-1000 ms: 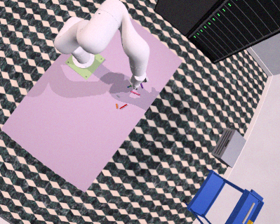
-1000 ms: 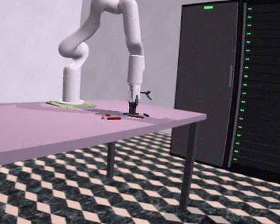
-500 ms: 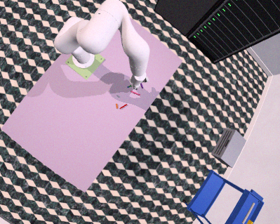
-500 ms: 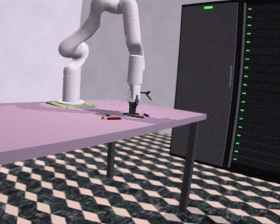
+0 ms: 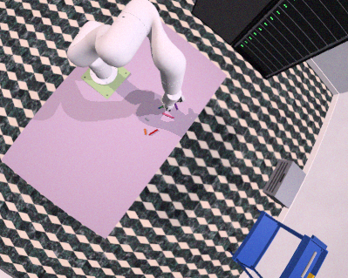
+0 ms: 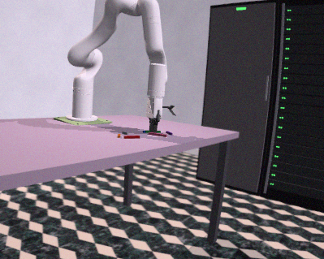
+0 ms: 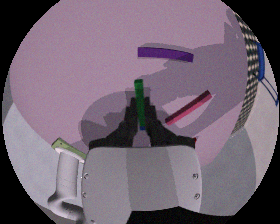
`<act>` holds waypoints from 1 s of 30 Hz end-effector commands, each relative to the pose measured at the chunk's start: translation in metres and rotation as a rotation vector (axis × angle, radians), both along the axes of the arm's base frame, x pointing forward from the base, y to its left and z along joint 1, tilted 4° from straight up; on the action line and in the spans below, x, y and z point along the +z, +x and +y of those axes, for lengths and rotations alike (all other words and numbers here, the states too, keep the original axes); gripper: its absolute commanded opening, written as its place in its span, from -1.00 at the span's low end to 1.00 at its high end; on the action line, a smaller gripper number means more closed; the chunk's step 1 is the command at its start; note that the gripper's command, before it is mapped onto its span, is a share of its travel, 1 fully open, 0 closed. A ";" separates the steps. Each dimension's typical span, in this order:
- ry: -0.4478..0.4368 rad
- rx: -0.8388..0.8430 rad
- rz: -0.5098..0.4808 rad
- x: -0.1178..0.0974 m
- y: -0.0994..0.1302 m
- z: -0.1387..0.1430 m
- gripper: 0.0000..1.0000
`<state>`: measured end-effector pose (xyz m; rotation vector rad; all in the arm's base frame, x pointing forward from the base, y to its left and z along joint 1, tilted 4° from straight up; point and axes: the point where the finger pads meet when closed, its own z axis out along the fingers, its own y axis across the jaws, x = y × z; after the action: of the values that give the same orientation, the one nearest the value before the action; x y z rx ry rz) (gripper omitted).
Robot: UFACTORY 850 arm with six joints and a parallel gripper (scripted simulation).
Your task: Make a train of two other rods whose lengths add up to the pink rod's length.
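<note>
My gripper (image 6: 153, 130) (image 7: 140, 104) is shut on the green rod (image 6: 158, 131) (image 7: 139, 87), down at table height. A small blue rod (image 6: 144, 131) (image 7: 143, 128) lies at the green rod's near end in the wrist view, roughly in line with it; the fingers partly hide the joint, and I cannot tell any small gap. The pink rod (image 5: 168, 116) (image 6: 157, 135) (image 7: 187, 108) lies slantwise beside the gripper, apart from the green rod. The purple rod (image 5: 176, 106) (image 6: 169, 133) (image 7: 165, 53) lies crosswise beyond the green rod's far end, with a gap.
The red rod (image 5: 153, 132) (image 6: 131, 137) and orange rod (image 5: 145, 132) (image 6: 118, 135) lie farther off on the pink table (image 5: 88, 167). A grey rod (image 5: 146, 119) (image 6: 124, 133) lies near them in the arm's shadow. Beyond the purple and pink rods is the table's edge.
</note>
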<state>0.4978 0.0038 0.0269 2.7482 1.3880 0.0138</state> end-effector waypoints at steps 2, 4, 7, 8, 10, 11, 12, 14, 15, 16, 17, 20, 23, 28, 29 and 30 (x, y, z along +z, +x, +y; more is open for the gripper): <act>0.000 0.000 -0.002 0.001 0.001 0.000 -0.76; 0.000 0.000 -0.002 0.001 0.001 0.000 -0.68; 0.000 0.000 -0.002 0.001 0.001 0.000 -0.59; 0.000 0.000 -0.002 0.001 0.001 0.000 -0.59; 0.000 0.000 -0.002 0.001 0.001 0.000 -0.51; 0.000 0.000 -0.002 0.001 0.001 0.000 -0.51; 0.000 0.000 -0.002 0.001 0.001 0.000 -0.51; 0.000 0.000 -0.002 0.001 0.001 0.000 -0.51; 0.000 0.000 -0.002 0.001 0.001 0.000 -0.51; 0.000 0.000 -0.002 0.001 0.001 0.000 -0.51; 0.000 0.000 -0.002 0.001 0.001 0.000 -0.51; 0.000 0.000 -0.002 0.001 0.001 0.000 -0.51; 0.000 0.000 -0.002 0.002 0.001 0.000 -0.51; 0.000 0.000 -0.002 0.010 0.000 0.001 -0.51; 0.000 0.000 -0.002 0.010 0.000 0.001 -0.51; 0.000 0.000 -0.002 0.014 0.000 0.001 -0.51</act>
<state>0.4979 0.0044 0.0363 2.7474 1.3874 0.0155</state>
